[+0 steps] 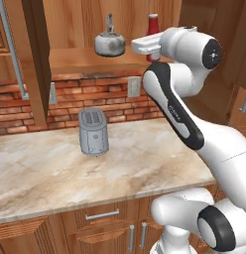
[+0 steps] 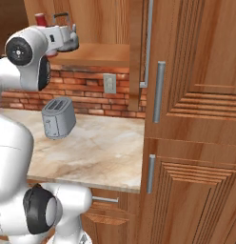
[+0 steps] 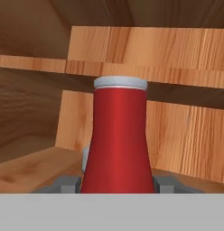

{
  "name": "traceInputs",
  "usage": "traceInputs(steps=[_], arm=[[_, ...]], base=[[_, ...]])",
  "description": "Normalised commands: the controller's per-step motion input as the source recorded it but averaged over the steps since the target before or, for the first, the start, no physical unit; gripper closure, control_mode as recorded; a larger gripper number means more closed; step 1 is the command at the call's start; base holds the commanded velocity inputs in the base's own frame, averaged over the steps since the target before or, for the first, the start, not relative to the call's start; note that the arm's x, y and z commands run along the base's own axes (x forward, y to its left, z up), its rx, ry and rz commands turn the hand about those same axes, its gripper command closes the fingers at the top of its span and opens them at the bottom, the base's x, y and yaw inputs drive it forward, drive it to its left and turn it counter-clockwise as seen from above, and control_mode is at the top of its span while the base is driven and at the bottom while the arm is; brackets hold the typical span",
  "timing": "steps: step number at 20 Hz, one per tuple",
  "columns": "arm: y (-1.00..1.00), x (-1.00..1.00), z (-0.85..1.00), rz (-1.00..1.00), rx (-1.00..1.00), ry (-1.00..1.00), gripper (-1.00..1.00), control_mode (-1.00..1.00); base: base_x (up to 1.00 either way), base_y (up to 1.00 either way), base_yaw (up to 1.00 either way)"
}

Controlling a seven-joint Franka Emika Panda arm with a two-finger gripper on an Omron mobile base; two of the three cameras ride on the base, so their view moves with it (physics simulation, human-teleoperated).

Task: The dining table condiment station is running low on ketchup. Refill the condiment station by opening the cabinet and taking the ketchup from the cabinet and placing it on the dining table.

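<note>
One red ketchup (image 3: pixel 117 140) bottle stands upright on the open cabinet (image 1: pixel 85 58) shelf, with one grey kettle (image 1: pixel 109 43) to its left. One toaster (image 1: pixel 92 132) sits on the counter (image 1: pixel 55 173) below. The gripper (image 3: pixel 117 184) is open around the ketchup, one finger each side. Its fingers are mostly cut off, and the bottle's base is hidden.

The ketchup (image 3: pixel 118 140), a slim red bottle with a narrower pale cap, stands upright on the bottom shelf of the cabinet (image 1: pixel 70 59), towards the shelf's right end. The wooden cabinet's door (image 1: pixel 26 49) hangs open, silver bar handle showing.
</note>
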Motion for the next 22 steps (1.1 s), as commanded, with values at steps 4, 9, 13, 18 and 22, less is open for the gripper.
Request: traceInputs(steps=[4,9,13,18,22], arm=[[-0.01,-1.00,-0.07,0.02,-0.06,0.00,1.00,-1.00],[-0.14,-1.00,-0.26,0.06,-0.02,0.00,1.00,-1.00],[-0.38,-0.98,-0.33,0.09,0.00,0.01,1.00,-1.00],[-0.04,-0.48,-0.36,0.01,-0.02,0.14,1.00,-1.00],[0.03,-0.03,-0.27,0.00,-0.01,0.13,1.00,-1.00]], base=[[0.00,0.00,0.00],[0.00,0.00,0.00],[0.00,0.00,0.00],[0.00,0.00,0.00],[0.00,0.00,0.00]])
